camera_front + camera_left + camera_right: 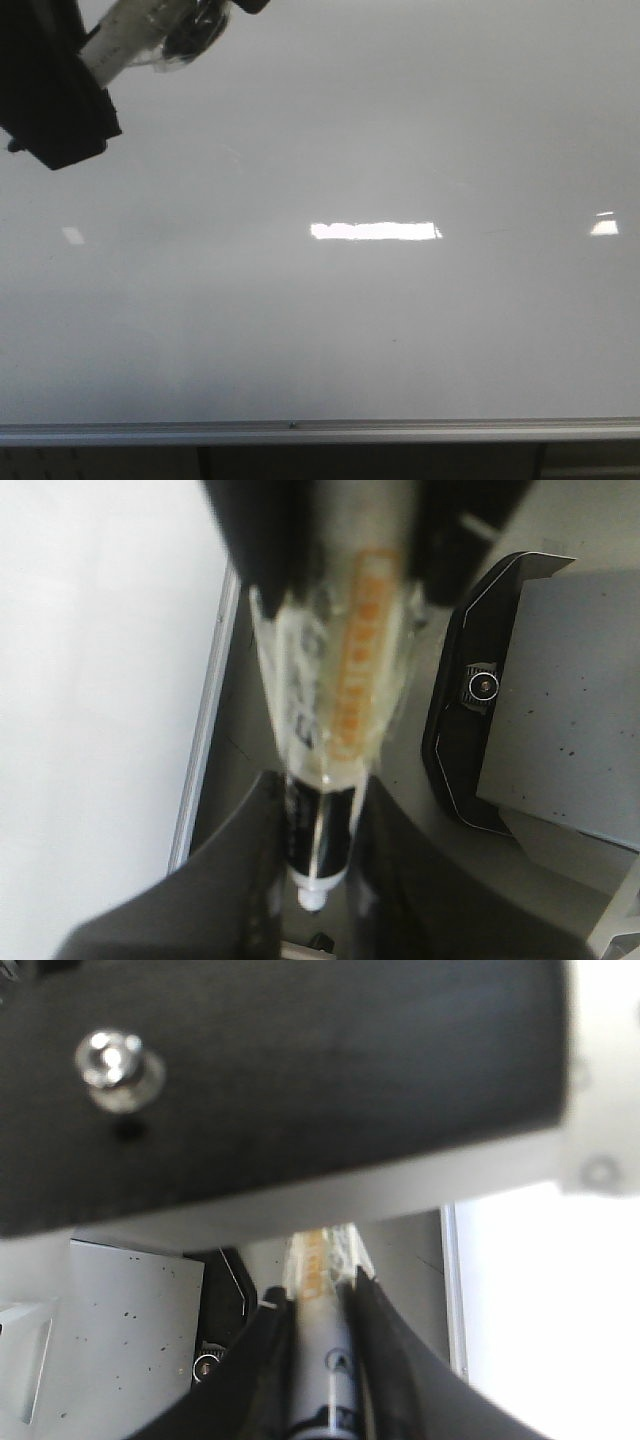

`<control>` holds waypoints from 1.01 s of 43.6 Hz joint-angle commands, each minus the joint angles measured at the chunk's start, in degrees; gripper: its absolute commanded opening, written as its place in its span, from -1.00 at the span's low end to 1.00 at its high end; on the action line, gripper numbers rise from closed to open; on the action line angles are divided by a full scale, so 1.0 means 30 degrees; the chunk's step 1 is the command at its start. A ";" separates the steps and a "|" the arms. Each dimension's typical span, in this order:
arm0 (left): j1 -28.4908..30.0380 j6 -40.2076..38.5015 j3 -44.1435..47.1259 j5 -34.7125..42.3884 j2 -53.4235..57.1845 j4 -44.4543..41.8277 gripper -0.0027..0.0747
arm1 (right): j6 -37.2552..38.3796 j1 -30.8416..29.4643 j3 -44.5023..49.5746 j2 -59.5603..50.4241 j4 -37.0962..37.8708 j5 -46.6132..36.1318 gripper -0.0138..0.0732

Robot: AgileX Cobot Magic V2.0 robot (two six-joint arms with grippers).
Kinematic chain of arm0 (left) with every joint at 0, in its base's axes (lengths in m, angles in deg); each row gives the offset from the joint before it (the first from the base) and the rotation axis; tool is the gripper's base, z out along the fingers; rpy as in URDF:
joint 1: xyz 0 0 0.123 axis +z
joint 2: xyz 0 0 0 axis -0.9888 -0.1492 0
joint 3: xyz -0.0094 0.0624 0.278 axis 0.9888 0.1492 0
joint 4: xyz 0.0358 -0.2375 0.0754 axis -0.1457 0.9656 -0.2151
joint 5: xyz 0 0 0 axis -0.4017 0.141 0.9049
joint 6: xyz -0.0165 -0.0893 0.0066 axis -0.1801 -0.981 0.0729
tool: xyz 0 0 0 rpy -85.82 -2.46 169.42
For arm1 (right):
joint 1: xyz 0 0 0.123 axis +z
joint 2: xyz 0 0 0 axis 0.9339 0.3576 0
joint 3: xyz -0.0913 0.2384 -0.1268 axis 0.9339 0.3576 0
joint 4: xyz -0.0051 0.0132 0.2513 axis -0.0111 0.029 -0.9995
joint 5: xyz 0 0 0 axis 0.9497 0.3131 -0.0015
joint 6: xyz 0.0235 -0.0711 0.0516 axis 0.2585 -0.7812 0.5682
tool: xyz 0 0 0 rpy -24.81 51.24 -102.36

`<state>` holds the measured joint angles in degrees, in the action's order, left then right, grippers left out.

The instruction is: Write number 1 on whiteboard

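Note:
The whiteboard point(330, 330) is glossy grey-white and fills the front view, with its silver frame edge point(320, 431) along the bottom. No black stroke of the number 1 shows on it. A white marker point(130, 45) wrapped in clear tape with an orange label hangs over the board's top left corner. My left gripper point(320, 810) is shut on the marker's black-banded end point(322, 835). My right gripper point(318, 1305) is shut on the white barrel point(325, 1360) of the same marker. In the front view the black gripper body point(55, 100) holds it.
Bright light reflections point(375, 231) lie on the board. Beside the board's edge point(205, 730) is a grey panel with a black-rimmed part and a round metal knob point(485, 685), which also shows in the right wrist view point(205, 1367). The left gripper's black body point(280, 1070) is close above my right fingers.

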<state>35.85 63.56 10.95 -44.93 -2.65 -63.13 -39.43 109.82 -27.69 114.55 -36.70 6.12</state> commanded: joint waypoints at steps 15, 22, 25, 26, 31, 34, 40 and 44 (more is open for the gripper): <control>-0.0153 -0.0267 -0.0690 0.0735 0.0772 0.0022 0.34 | 0.0907 -0.0044 -0.0643 -0.0522 -0.0194 -0.0397 -0.78; -0.0153 -0.1744 -0.0690 0.0780 0.1923 -0.0792 0.45 | 0.3555 -0.0044 -0.0643 -0.0827 0.2784 -0.0397 -0.78; -0.0153 -0.2032 -0.0690 0.0825 0.2530 -0.0792 0.45 | 0.4749 -0.0044 -0.0643 -0.1160 0.4064 -0.0375 -0.78; -0.0118 -0.2211 -0.0690 0.0856 0.2716 -0.0792 0.45 | 0.5270 -0.0044 -0.0643 -0.1289 0.4475 -0.0358 -0.78; 0.0486 -0.3383 -0.0690 0.1521 0.3720 -0.0792 0.45 | 0.7596 -0.0121 -0.0537 -0.2107 0.6714 -0.0003 -0.78; 0.1434 -0.4080 -0.0690 0.1773 0.4241 -0.0792 0.45 | 0.8738 -0.0616 -0.0332 -0.2699 0.7377 0.0222 -0.78; 0.4050 -0.5249 -0.0690 0.2335 0.5062 -0.0676 0.45 | 1.0042 -0.3325 0.0885 -0.4101 0.7479 -0.0084 -0.78; 0.6040 -0.6444 -0.0619 0.2610 0.5344 -0.0571 0.45 | 1.1718 -0.5516 0.1782 -0.4933 0.7479 -0.0688 -0.78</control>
<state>50.10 48.02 10.83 -41.05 11.86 -65.72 -8.26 98.23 -22.77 103.15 -14.54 8.00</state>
